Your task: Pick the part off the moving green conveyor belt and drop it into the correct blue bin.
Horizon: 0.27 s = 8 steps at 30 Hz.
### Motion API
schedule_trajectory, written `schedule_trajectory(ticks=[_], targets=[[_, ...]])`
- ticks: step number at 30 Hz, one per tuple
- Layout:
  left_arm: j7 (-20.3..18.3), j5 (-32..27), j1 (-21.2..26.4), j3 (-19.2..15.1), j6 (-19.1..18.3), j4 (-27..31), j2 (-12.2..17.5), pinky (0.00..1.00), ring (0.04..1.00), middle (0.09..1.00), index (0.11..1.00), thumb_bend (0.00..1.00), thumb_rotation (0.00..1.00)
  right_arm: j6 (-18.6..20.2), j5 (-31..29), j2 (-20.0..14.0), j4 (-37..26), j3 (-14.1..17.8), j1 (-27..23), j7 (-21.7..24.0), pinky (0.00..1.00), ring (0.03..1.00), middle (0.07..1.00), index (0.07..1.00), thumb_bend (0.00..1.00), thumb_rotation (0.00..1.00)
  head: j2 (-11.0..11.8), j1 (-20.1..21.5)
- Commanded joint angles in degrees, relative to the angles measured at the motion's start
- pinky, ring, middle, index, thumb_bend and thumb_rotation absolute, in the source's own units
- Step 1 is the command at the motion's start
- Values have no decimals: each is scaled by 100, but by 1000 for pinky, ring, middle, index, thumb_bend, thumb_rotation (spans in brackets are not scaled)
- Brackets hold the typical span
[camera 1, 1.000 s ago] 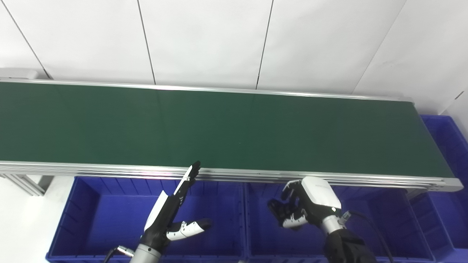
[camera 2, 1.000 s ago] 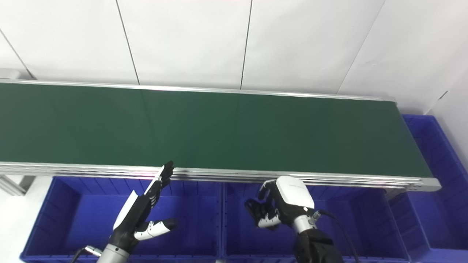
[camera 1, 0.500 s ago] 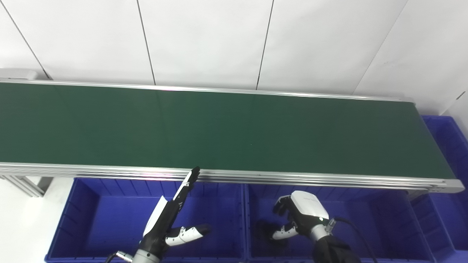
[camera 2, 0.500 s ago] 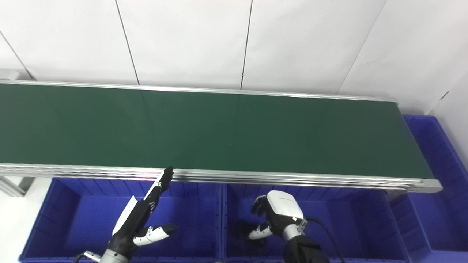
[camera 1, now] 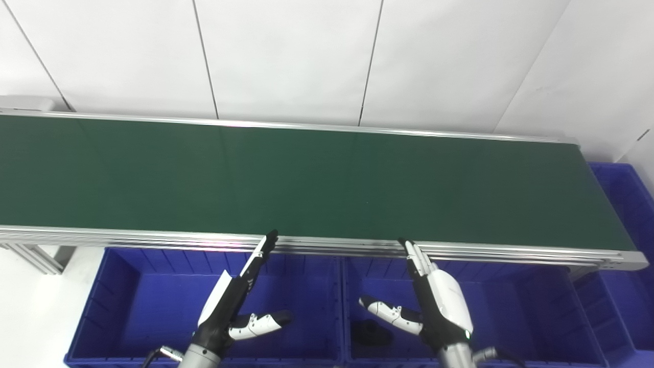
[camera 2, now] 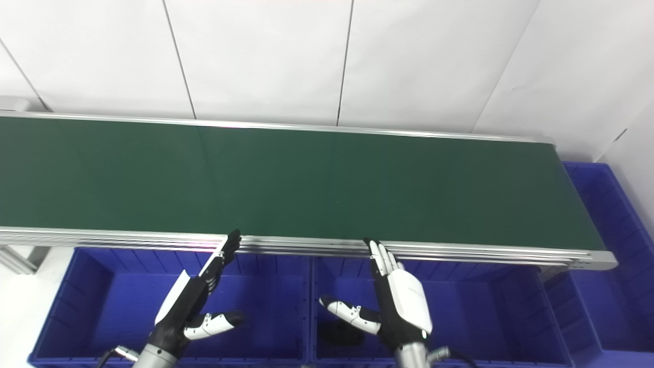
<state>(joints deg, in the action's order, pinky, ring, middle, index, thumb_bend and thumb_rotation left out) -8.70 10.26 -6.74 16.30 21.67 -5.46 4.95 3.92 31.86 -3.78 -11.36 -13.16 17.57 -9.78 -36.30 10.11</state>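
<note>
While both hands spread empty, the small black part (camera 1: 372, 332) lies on the middle blue plastic bin's (camera 1: 516, 327) floor, just below the right hand (camera 1: 439, 306) thumb; left hand (camera 1: 230, 306) hovers over the neighbouring bin (camera 1: 127, 306).

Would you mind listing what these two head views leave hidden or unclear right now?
- Dark part in the middle blue bin: too small and dark in both views to tell its shape.
- Conveyor belt: its left end is cut off by the picture edge.
- Far-right blue bin: cut by the right edge, partly behind the belt frame.
- Left hand and right hand: arms cut off at the bottom edge.
</note>
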Motion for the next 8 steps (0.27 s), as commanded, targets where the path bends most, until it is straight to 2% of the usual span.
schedule_trajectory(ticks=[1, 4, 8], targets=[[-42, -122, 160, -19, 62, 109, -19, 988, 1000, 1000, 1000, 779, 702, -618, -366, 64, 22, 63, 41, -180, 899, 966, 997, 997, 738, 723, 10, -15], [-67, -96, 214, -24, 39, 121, -46, 988, 1000, 1000, 1000, 780, 712, -1227, -822, 52, 319, 93, 52, -106, 887, 958, 992, 1000, 728, 747, 61, -63], [-36, -103, 157, -64, 22, -60, -76, 980, 1000, 1000, 1000, 792, 724, -1755, -1351, 62, 695, 172, 39, -22, 897, 943, 954, 965, 780, 762, 120, -76]])
